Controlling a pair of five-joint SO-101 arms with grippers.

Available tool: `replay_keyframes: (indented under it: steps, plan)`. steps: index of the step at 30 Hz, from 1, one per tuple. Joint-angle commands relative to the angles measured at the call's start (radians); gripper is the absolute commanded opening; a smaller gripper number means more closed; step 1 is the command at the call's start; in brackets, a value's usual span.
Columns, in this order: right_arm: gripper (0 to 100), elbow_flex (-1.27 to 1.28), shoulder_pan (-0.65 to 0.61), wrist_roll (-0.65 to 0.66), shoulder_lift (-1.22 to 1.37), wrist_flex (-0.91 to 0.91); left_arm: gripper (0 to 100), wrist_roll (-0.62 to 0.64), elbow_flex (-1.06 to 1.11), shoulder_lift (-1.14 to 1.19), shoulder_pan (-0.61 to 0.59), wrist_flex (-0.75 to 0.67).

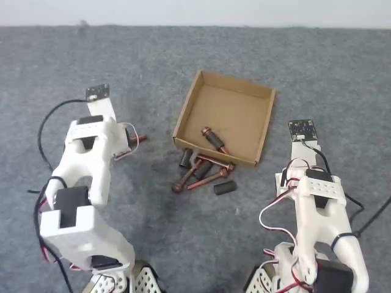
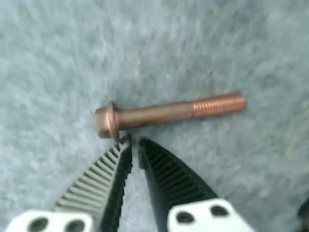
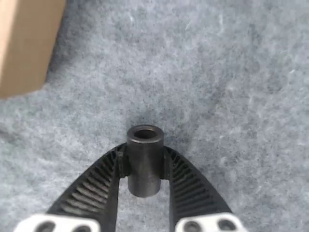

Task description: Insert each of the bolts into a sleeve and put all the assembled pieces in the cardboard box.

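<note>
- Left wrist view: a copper-coloured threaded metal bolt (image 2: 169, 112) lies flat on the grey carpet (image 2: 231, 38). The left gripper (image 2: 134, 143) is almost closed, with a thin gap between its ribbed black fingers (image 2: 104, 179) and nothing held. Its tips sit just beside the bolt's flanged head.
- High view: the left arm covers most of that bolt (image 1: 137, 139). A short end pokes out, well apart from the shallow brown cardboard box (image 1: 183, 116).
- Right wrist view: the right gripper (image 3: 143, 152) is clamped on a short black cylindrical sleeve (image 3: 144, 166), open bore facing the camera. Whether the sleeve touches the carpet is unclear. A corner of the box (image 3: 24, 43) lies near.
- High view: the right arm stands just beside the box's right wall, its own body covering its fingers.
- High view: one bolt-in-sleeve assembly (image 1: 214, 139) lies inside the box. A pile of loose bolts and sleeves (image 1: 204, 172) sits against the near outer wall. They overlap, so the count is hard to make out.
</note>
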Motion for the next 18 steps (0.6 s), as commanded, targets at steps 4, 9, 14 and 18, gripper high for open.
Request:
replay_keyframes:
  steps: [4, 9, 14, 18]
  plan:
    - [0.6, -0.058, 0.005, -0.009, 0.001, -0.018, 15, 0.173, -0.024, -0.109, 0.014, -0.006]
    - [0.6, -0.058, 0.005, -0.009, 0.001, -0.018, 16, 0.290, -0.005, -0.077, 0.038, -0.060]
    - [0.6, -0.058, 0.005, -0.005, 0.001, -0.018, 16, 0.531, -0.035, -0.009, 0.038, -0.130]
    - [0.6, -0.058, 0.005, -0.003, 0.001, -0.018, 16, 0.661, -0.119, 0.071, 0.034, -0.072]
